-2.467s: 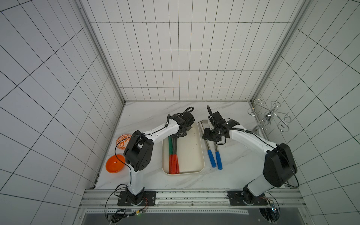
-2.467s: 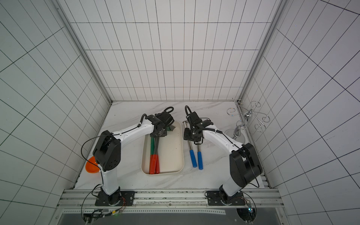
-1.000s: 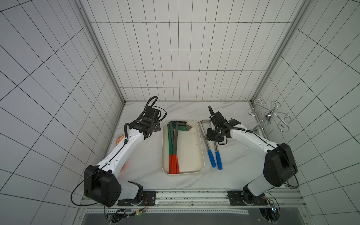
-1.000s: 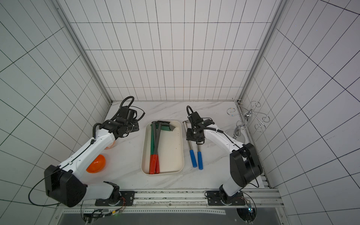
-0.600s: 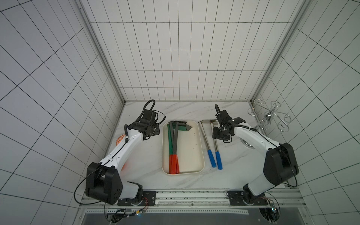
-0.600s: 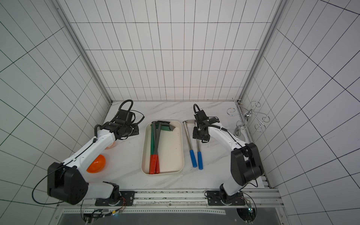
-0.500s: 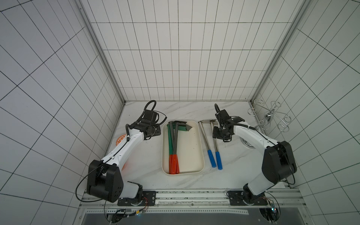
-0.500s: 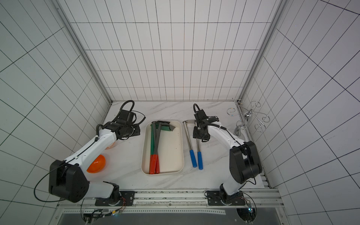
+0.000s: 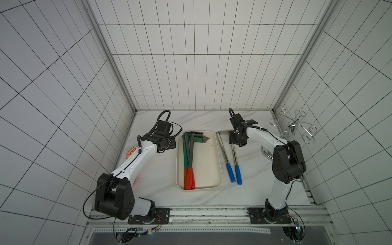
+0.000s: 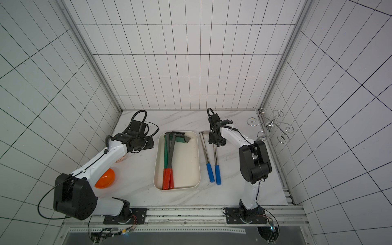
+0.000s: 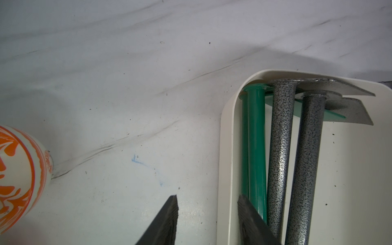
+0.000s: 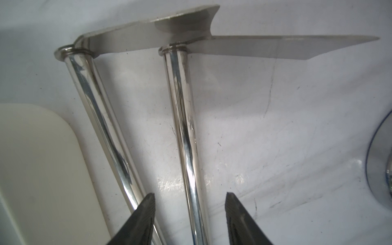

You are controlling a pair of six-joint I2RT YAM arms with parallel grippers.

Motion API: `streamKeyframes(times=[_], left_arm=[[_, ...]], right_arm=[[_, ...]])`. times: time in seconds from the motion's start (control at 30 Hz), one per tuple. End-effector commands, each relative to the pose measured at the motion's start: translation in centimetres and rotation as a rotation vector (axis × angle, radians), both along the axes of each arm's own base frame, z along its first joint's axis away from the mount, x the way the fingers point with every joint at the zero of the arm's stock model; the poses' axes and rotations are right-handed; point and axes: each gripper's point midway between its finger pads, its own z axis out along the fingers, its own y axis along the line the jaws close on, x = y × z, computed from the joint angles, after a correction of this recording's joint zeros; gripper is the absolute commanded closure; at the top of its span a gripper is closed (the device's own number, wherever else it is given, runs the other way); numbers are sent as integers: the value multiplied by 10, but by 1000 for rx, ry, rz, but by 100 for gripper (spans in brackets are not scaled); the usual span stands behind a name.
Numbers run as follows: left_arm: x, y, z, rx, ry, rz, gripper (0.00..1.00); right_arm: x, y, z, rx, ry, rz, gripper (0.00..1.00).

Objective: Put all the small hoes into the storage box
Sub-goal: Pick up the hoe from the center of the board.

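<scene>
The left arm (image 9: pixel 137 157) has pulled back from over the storage box (image 9: pixel 203 187), where it reached in the earliest picture, and now lies out to the box's left. The right arm (image 9: pixel 263 137) has shifted a little toward the far end of the blue-handled hoes (image 9: pixel 230 174).

Toward the front of the desk (image 9: pixel 161 191), an orange bowl (image 10: pixel 105 178) sits partly hidden by the left arm. The storage box stands mid-desk, its long side running front to back. Inside it, along the left wall, lie the red-gripped hoes (image 9: pixel 188 178), with green and speckled-grey shafts, grips at the near end and blades at the far end.

The two blue-handled hoes lie on the desk just right of the box, outside it. They are side by side with handles near, and at the far end one blade overlaps the other.

The right fingers (image 12: pixel 144 214) stand parted astride the chrome shaft farther from the box, with a gap on each side, gripping nothing. Whether their tips are level with the shaft cannot be told.

The left fingers (image 11: pixel 167 218) are likewise parted and hold nothing, one over bare desk and the other over the box's left wall. An orange-patterned white cup (image 11: pixel 19 176) stands to their left. A wire stand (image 9: pixel 294 127) occupies the far right corner.
</scene>
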Motion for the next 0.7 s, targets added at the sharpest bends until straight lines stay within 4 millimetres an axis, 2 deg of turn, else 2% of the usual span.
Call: streamKeyframes(times=[0.0,0.67], left_arm=[[3,-1,2,-9,-18,-10,52],[3,-5,5,-34,-20,-12,53]], right_arm=[[20,-7,16,-43,-34,-1,45],[54,-11,-11,-167,14,46,46]])
